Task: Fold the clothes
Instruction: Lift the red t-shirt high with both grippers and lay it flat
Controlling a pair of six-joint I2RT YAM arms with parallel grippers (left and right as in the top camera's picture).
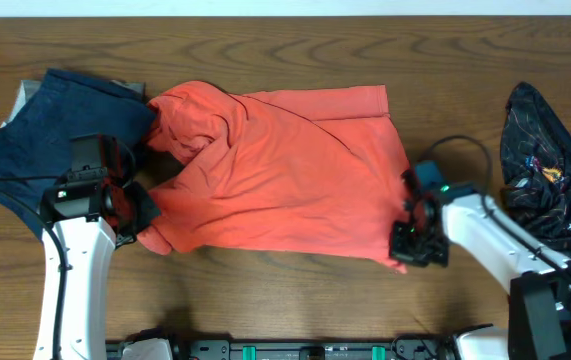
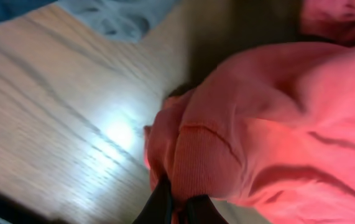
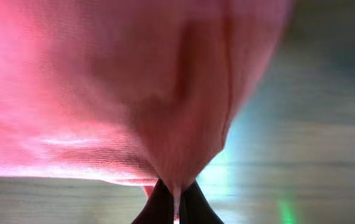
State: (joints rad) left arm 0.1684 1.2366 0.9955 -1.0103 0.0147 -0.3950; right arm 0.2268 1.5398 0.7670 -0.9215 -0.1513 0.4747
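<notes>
A coral-red T-shirt lies spread across the middle of the table, its left part bunched and partly folded over. My left gripper is shut on the shirt's near-left corner; in the left wrist view the dark fingers pinch the ribbed red cloth. My right gripper is shut on the shirt's near-right corner; in the right wrist view the fingers pinch a hanging fold of red cloth. No lettering shows.
A navy-blue garment lies at the left over something grey. A black shiny patterned garment lies at the right edge. Bare wooden table runs behind the shirt and in front of it.
</notes>
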